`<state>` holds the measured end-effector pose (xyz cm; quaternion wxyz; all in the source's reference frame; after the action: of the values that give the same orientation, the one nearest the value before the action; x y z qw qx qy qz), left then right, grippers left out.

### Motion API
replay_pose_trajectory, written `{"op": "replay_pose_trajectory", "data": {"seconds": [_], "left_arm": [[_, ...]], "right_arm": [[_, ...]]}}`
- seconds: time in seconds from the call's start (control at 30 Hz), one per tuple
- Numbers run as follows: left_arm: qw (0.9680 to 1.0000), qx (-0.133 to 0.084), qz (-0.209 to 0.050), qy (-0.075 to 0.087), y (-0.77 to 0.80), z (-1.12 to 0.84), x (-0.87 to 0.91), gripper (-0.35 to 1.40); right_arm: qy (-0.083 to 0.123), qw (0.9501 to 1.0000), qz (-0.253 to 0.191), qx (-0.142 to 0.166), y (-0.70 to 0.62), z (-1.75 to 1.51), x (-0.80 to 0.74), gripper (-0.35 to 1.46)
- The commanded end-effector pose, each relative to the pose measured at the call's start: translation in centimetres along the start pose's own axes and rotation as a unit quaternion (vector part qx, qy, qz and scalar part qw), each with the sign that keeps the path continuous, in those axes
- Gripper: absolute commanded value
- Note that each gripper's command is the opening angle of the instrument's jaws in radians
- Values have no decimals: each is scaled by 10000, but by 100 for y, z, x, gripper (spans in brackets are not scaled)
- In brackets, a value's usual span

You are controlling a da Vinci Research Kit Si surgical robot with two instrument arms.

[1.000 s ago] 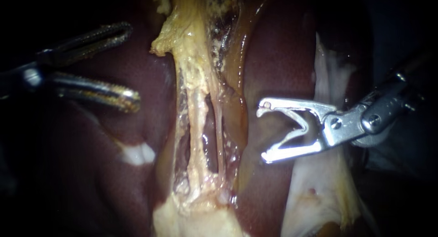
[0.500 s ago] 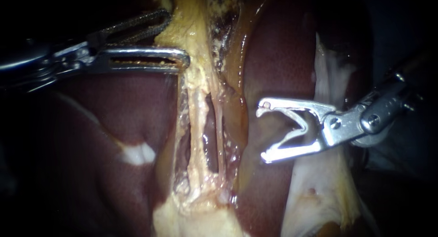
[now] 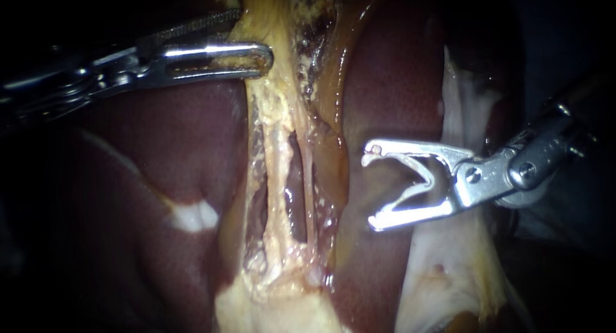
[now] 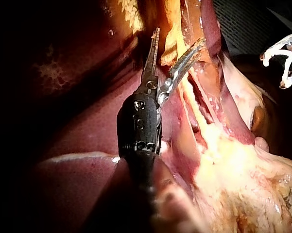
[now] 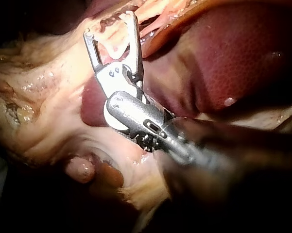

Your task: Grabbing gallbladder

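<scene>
One left instrument (image 3: 255,41), one right instrument (image 3: 370,188); one liver (image 3: 391,83); one gallbladder (image 3: 273,99)

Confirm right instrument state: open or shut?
Open. In the endoscope view the right instrument shows a wide gap at its tip with a white clip held between its jaws; only liver lies behind it.

In the endoscope view the left instrument (image 3: 251,34) had its shaft lost in darkness behind its wrist, and the tip of its farther jaw sat hidden behind the gallbladder (image 3: 276,95). The right instrument (image 3: 372,188) faded into shadow past its wrist. In the right wrist view its shaft was blurred. In the left wrist view the frame's edge cut off all but its jaws.
</scene>
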<state>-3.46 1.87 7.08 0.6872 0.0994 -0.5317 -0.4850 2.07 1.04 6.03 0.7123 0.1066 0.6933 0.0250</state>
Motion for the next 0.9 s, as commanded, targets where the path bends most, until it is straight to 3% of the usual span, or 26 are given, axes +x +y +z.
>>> {"op": "replay_pose_trajectory", "data": {"seconds": [0.03, 0.17, 0.37, 0.4, 0.57, 0.67, 0.9], "left_arm": [[10000, -21, -23, 16, 0, -1, -1, 56], [9999, -66, -72, 108, 0, 2, 2, 47], [9998, -36, -101, 181, 4, 6, 1, -30], [9997, -44, -99, 209, 6, 7, 1, -35], [9989, -84, -193, 414, 14, 4, 1, -35], [9973, -161, -280, 654, 17, -1, 1, -35], [9970, -170, -278, 698, 15, -2, 1, -35]], "right_arm": [[-1, 10000, -2, 2, 0, 0, 0, 60], [-1, 10000, -1, 2, 0, 0, 1, 60], [-1, 10000, -1, 2, 0, 0, 1, 60], [-1, 10000, 0, 2, 0, 0, 1, 60], [0, 10000, -1, 3, 0, 0, 1, 60], [1, 10000, -1, 5, -1, 0, 2, 60], [1, 10000, -1, 5, -1, 0, 2, 60]]}}
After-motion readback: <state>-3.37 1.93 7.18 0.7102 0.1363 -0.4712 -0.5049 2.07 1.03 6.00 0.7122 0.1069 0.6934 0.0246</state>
